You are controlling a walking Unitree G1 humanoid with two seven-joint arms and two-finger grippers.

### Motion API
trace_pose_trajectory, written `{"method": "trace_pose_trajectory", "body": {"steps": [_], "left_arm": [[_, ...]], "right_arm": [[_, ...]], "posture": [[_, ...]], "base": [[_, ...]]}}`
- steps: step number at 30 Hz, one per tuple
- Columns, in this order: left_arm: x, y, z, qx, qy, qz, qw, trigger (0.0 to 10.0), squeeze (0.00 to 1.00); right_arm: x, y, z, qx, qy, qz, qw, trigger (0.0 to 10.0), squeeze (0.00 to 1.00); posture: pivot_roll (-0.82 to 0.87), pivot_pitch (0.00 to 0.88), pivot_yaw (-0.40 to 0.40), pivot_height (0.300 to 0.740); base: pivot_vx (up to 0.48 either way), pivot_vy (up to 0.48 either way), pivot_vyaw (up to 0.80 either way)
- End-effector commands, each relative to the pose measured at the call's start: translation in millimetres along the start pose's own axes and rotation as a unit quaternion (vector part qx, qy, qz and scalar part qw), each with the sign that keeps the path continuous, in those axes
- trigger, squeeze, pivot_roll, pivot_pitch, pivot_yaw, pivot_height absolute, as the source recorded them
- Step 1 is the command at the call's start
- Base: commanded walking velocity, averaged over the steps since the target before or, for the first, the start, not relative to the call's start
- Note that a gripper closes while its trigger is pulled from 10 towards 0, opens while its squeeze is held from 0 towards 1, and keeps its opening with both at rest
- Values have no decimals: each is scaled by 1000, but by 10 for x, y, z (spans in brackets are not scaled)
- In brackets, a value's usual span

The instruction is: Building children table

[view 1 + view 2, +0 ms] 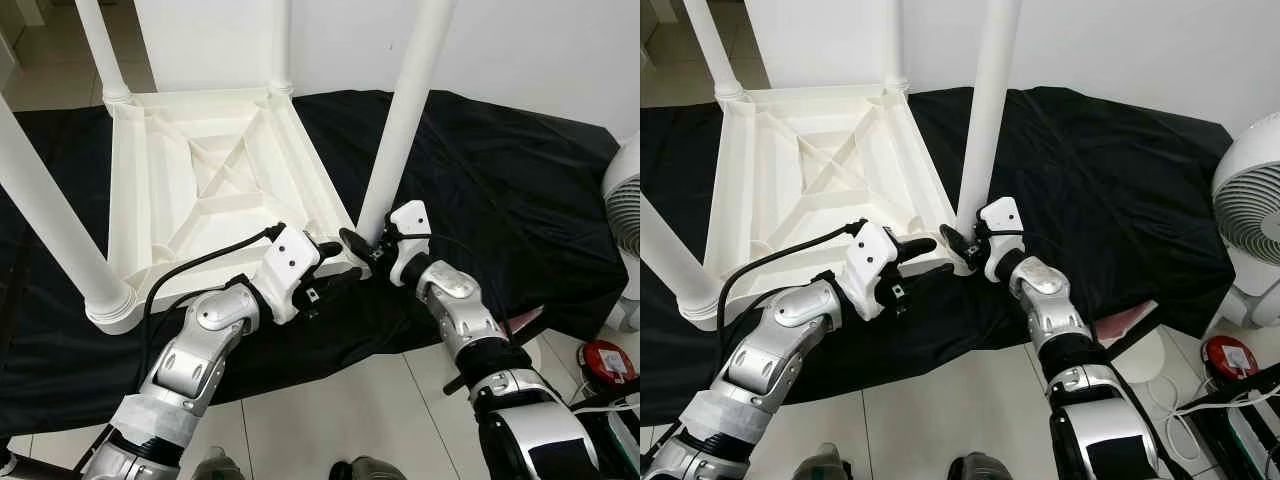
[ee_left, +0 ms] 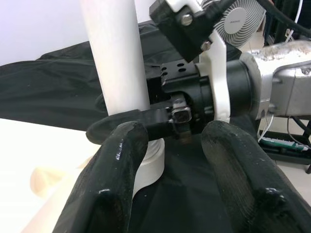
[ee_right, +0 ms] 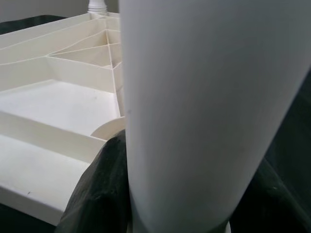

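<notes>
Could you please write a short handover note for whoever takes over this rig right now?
Right gripper: shut on the near-right white plastic table leg, low down, just above its corner socket.
Left gripper: open, holding nothing, fingers beside that same corner.
The white plastic tabletop lies upside down on the black cloth, ribbed underside up.
Done: all four legs stand upright in the corner sockets.
Left: I cannot tell whether the gripped leg is fully seated; check it, release, then presumably turn the table upright. A white fan stands on the robot's right.

Silver arms w/ black joints, white wrist housings, black cable on left arm (image 1: 195,345), black-fingered tools.
</notes>
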State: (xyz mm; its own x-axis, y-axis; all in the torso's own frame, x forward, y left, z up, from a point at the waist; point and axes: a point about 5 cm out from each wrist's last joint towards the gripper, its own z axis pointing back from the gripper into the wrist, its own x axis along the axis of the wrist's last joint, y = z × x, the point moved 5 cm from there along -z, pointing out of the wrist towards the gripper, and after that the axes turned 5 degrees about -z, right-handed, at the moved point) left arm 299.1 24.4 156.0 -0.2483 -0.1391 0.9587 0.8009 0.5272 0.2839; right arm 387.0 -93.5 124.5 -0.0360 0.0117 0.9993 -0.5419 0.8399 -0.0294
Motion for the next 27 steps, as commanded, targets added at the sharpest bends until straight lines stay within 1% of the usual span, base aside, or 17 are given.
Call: {"method": "trace_pose_trajectory", "body": {"steps": [1, 3, 4, 6, 8, 9, 10, 12, 13, 16, 20, 21, 25, 26, 27], "left_arm": [[-11, -12, -9, 2, 4, 1, 1000, 10000, 0], [-9, -26, -25, 2, 3, 2, 1000, 10000, 0], [-9, -26, -25, 2, 3, 2, 1000, 10000, 0], [4, -42, -50, 0, -2, 6, 1000, 10000, 0], [13, -49, -63, -1, -4, 7, 1000, 10000, 0], [13, -49, -63, -1, -4, 7, 1000, 10000, 0], [18, -50, -71, -2, -5, 7, 1000, 10000, 0], [18, -50, -71, -2, -5, 7, 1000, 10000, 0], [21, -48, -74, -2, -6, 7, 1000, 10000, 0], [25, -52, -77, -3, -7, 6, 1000, 10000, 0], [29, -59, -76, -4, -8, 7, 1000, 10000, 0], [28, -50, -65, -3, -7, 7, 1000, 10000, 0], [25, -53, -61, -3, -7, 8, 1000, 10000, 0], [23, -55, -57, -3, -7, 8, 1000, 10000, 0], [24, -57, -48, -4, -7, 8, 1000, 10000, 0]], "right_arm": [[-153, -43, 47, -48, 34, 3, 998, 10000, 0], [-166, 21, 34, -112, 27, -19, 993, 10000, 0], [-166, 21, 34, -112, 27, -19, 993, 10000, 0], [-169, 36, 52, -184, 19, -38, 982, 10000, 0], [-143, 58, 66, -226, 9, -53, 973, 10000, 0], [-143, 58, 66, -226, 9, -53, 973, 10000, 0], [-92, 135, 46, -234, -5, -57, 970, 10000, 0], [-92, 135, 46, -234, -5, -57, 970, 10000, 0], [-80, 174, 29, -229, -8, -57, 972, 10000, 0], [-74, 192, 31, -225, -8, -55, 973, 10000, 0], [-73, 192, 69, -234, -1, -52, 971, 10000, 0], [-51, 174, 73, -235, -8, -56, 970, 10000, 1000], [-39, 172, 89, -241, -9, -58, 969, 10000, 1000], [-21, 148, 106, -244, -14, -55, 968, 10000, 1000], [-10, 78, 175, -250, -22, -52, 967, 10000, 1000]], "posture": [[85, 0, -81, 740], [85, 0, -81, 740], [85, 0, -81, 740], [78, 0, -86, 740], [79, 0, -89, 740], [79, 0, -89, 740], [80, 0, -90, 740], [80, 0, -90, 740], [80, 0, -90, 740], [82, 0, -93, 740], [84, 0, -95, 740], [84, 0, -95, 740], [88, 0, -96, 740], [88, 0, -96, 740], [90, 0, -98, 740]], "base": [[0, 0, 0], [0, 0, 0], [0, 0, 0], [0, 0, 0], [0, 0, 0], [0, 0, 0], [0, 0, 0], [0, 0, 0], [0, 0, 0], [0, 0, 0], [0, 0, 0], [0, 0, 0], [0, 0, 0], [0, 0, 0], [0, 0, 0]]}}
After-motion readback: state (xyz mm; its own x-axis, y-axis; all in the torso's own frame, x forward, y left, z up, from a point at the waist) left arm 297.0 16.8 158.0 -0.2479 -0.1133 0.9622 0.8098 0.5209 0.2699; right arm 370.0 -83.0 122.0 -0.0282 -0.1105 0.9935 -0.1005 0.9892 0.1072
